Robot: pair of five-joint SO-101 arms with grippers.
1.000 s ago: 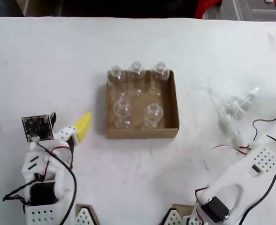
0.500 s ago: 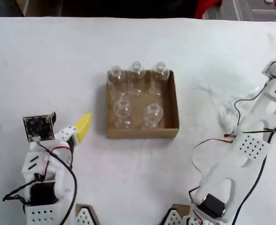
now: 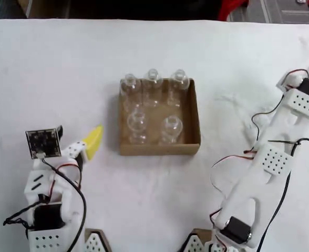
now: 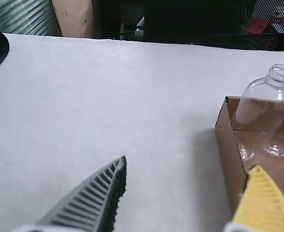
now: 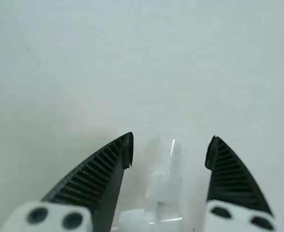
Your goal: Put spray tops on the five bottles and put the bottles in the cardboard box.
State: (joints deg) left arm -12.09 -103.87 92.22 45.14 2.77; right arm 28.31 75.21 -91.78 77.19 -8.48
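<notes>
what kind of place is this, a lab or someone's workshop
Probably a robotics lab or hobby workbench: a left arm and right arm with bare wiring sit at a white table, and a cardboard box of clear bottles is set out between them.

Bright, even light — faint shadow beside the cardboard box (image 4: 229, 145).

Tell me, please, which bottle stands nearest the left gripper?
The left bottle of the front pair in the cardboard box; the other four stand farther away.
</notes>
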